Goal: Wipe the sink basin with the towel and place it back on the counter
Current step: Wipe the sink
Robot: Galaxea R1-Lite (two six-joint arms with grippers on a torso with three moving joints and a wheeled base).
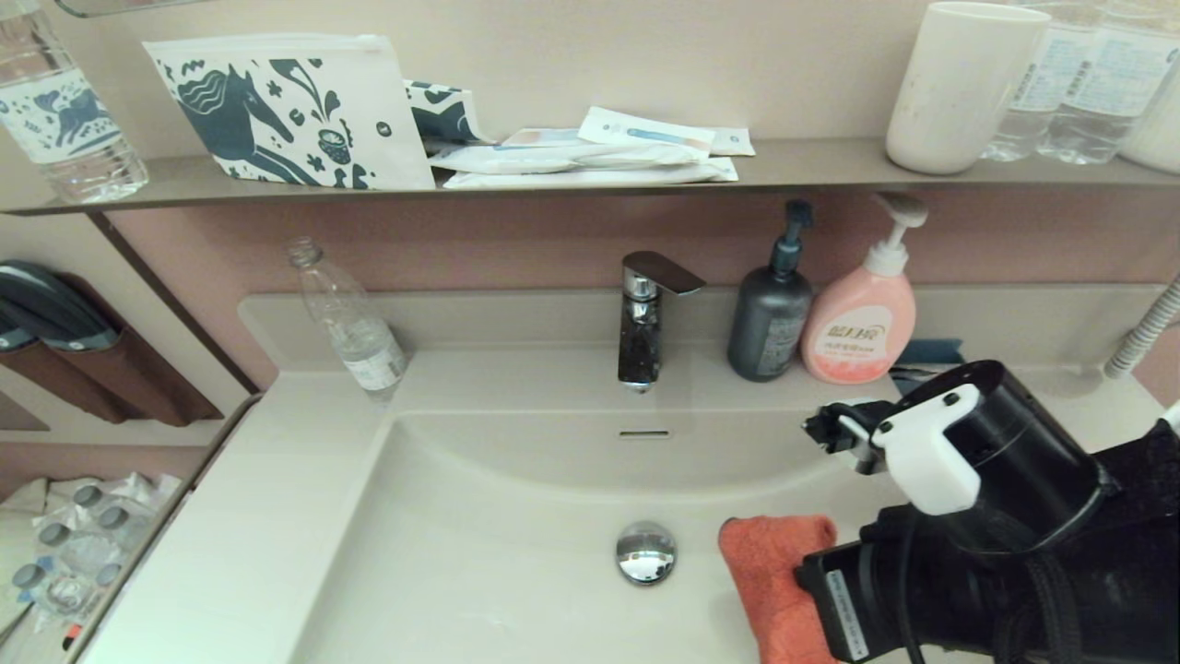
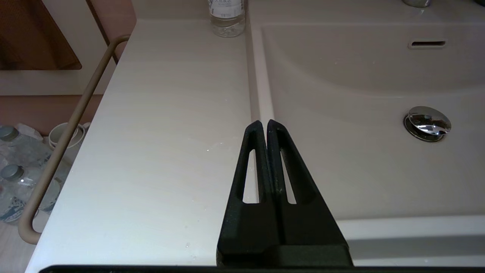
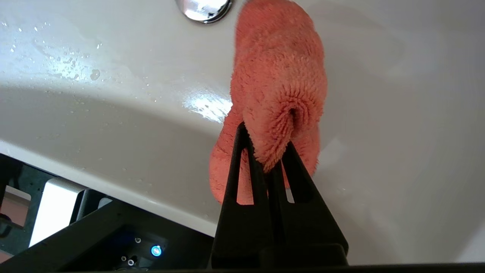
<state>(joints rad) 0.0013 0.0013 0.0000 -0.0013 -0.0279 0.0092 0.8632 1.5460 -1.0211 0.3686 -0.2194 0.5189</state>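
Note:
The orange-red fluffy towel (image 1: pixel 772 576) hangs bunched inside the off-white sink basin (image 1: pixel 498 572), just right of the chrome drain plug (image 1: pixel 645 551). My right gripper (image 3: pixel 265 137) is shut on the towel (image 3: pixel 280 72), pinching a fold between its black fingers. The towel's far end reaches toward the drain plug (image 3: pixel 204 7), over the wet basin (image 3: pixel 113 98). In the head view the right wrist hides those fingers. My left gripper (image 2: pixel 264 122) is shut and empty. It hovers over the counter (image 2: pixel 159 151) at the basin's left rim, out of the head view.
A chrome faucet (image 1: pixel 647 318) stands behind the basin. A clear plastic bottle (image 1: pixel 355 325) stands at the counter's back left. A dark pump bottle (image 1: pixel 770 318) and a pink soap bottle (image 1: pixel 862 323) stand at the back right. A rail (image 2: pixel 60 148) runs along the counter's left edge.

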